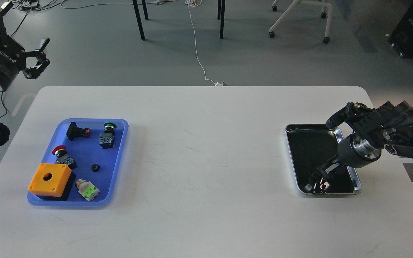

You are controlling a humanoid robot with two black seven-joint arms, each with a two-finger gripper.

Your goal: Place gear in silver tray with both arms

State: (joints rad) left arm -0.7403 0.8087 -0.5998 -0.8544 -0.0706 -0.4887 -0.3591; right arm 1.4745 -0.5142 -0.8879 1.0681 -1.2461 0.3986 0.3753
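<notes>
The silver tray (357, 187) lies on the right side of the white table. My right arm comes in from the right, and my right gripper (317, 180) points down into the near end of the tray, low over its dark bottom. Its fingers are dark against the tray, so I cannot tell whether they hold anything. A small black gear (95, 167) lies in the blue tray (121, 125) at the left. My left gripper (25, 25) is open and empty, raised beyond the table's far left corner.
The blue tray also holds an orange box (50, 179), a red push button (61, 154), a green push button (108, 134), a black switch (76, 130) and a green-and-white part (88, 189). Chair and table legs stand on the floor behind.
</notes>
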